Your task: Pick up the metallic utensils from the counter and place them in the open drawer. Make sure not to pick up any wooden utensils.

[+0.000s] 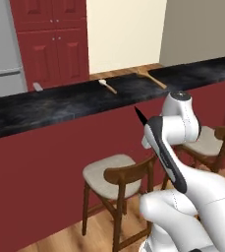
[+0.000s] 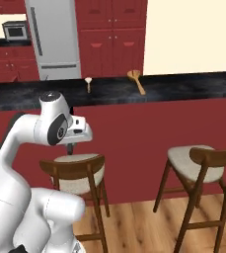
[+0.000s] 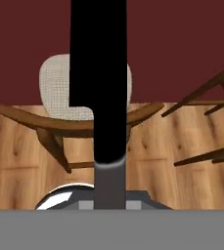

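above a stool (image 3: 59,83), tool (image 3: 109,195) grips knife (image 3: 101,88).

No readable text, labels, brands or numbers anywhere. Checked the fridge (image 2: 53,37), the microwave (image 2: 15,30), the cabinet doors (image 2: 112,47) and the counter (image 2: 183,86): all plain surfaces, nothing printed or legible.
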